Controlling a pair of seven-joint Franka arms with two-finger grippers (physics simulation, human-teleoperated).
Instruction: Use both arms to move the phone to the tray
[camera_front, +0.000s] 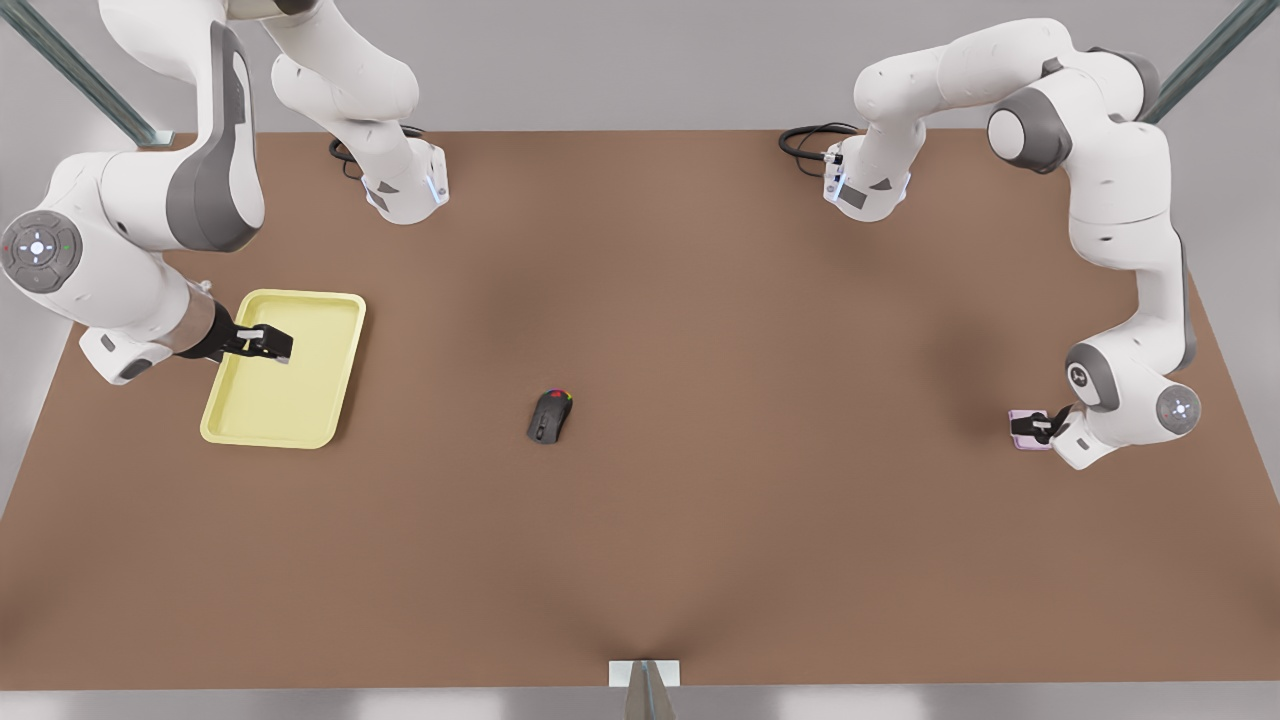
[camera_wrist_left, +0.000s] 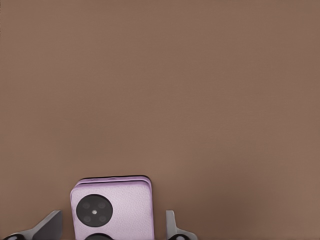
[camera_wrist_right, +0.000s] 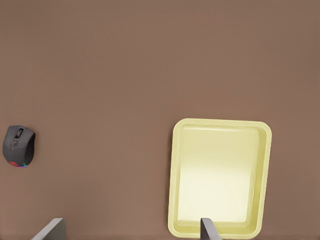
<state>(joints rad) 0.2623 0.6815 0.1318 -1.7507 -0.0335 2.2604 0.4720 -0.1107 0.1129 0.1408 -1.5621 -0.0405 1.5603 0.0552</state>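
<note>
A lilac phone (camera_front: 1022, 432) with a round black camera cluster lies flat on the brown table near the front view's right edge. My left gripper (camera_front: 1040, 425) is down over it. In the left wrist view the phone (camera_wrist_left: 112, 205) sits between the fingers (camera_wrist_left: 48, 227), with a gap showing on each side, so the left gripper (camera_wrist_left: 110, 235) is open around it. The pale yellow tray (camera_front: 290, 400) rests at the front view's left. My right gripper (camera_front: 265, 342) hovers open above its far part, holding nothing. In the right wrist view the tray (camera_wrist_right: 220, 170) shows ahead of the right gripper (camera_wrist_right: 130, 232).
A black computer mouse (camera_front: 550, 415) with coloured lights sits mid-table between phone and tray, and it is the mouse (camera_wrist_right: 19, 146) off to the side in the right wrist view. Both arm bases stand at the table's far edge with cables.
</note>
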